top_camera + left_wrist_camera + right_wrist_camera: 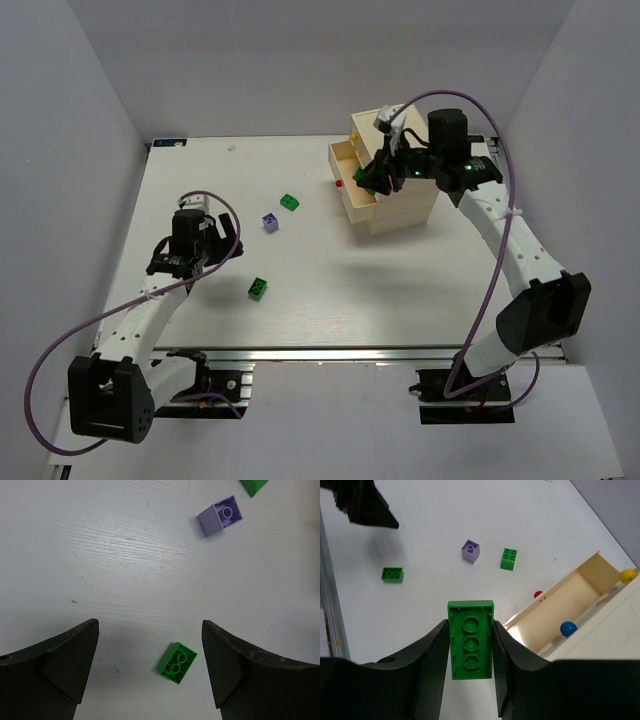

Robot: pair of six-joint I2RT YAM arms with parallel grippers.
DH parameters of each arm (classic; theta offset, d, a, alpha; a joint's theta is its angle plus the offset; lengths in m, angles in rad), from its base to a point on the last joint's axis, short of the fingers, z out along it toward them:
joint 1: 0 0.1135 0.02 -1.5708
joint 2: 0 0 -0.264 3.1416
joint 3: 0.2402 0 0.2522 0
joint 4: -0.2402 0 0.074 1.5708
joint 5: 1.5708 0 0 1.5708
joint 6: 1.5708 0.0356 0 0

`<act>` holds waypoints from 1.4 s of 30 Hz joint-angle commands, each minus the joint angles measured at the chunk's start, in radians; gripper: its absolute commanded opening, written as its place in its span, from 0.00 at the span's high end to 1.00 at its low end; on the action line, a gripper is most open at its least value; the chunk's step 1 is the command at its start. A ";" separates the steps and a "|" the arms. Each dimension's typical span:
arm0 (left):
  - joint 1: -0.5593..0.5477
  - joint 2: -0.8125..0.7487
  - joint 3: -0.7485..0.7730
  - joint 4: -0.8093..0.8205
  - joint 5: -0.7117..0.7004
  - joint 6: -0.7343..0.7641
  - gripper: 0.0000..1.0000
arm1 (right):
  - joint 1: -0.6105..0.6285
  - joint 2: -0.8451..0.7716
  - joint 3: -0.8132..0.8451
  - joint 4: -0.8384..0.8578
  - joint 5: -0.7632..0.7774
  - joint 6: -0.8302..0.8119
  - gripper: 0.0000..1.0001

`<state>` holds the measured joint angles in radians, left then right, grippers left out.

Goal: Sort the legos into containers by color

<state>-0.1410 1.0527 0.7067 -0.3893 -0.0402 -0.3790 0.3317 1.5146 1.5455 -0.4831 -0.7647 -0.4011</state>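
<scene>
Clamping a green lego [470,655], the right gripper [470,627] masks part of the chest [405,212] from overhead. The left gripper [150,626] gapes wide near a smaller green lego [176,662].

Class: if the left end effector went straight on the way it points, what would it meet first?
Probably the bare white table, beyond the small green plastic brick framed by the open left end effector; depth is unclear.

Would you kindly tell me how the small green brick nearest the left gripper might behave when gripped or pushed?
The green brick looks like rigid moulded plastic, so it probably won't deform in a pinch. Being boxy and squat, it should slide on the smooth table rather than roll or tip.
</scene>
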 commanded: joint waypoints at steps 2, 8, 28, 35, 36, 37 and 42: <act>0.003 0.015 0.010 0.007 0.022 0.005 0.07 | 0.093 0.062 0.042 0.147 0.169 0.235 1.00; 0.003 0.065 0.023 0.004 0.022 0.011 0.06 | 0.236 0.157 0.080 0.239 0.633 0.295 1.00; -0.016 0.078 0.030 0.000 0.069 0.015 0.03 | 0.308 0.312 0.093 0.282 1.322 0.248 1.00; -0.016 0.092 0.028 0.006 0.100 0.025 0.02 | 0.310 0.328 0.103 0.247 1.263 0.248 0.55; -0.016 0.093 0.028 0.007 0.105 0.028 0.02 | 0.311 0.329 0.107 0.239 1.253 0.249 0.53; -0.016 0.096 0.028 0.007 0.115 0.032 0.02 | 0.310 0.331 0.113 0.235 1.245 0.252 0.48; -0.016 0.118 0.025 0.010 0.161 0.057 0.02 | 0.310 0.337 0.148 0.193 1.179 0.268 0.33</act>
<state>-0.1528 1.1603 0.7086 -0.3885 0.0750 -0.3481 0.6483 1.8412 1.6432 -0.2600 0.4385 -0.1387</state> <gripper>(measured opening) 0.978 0.660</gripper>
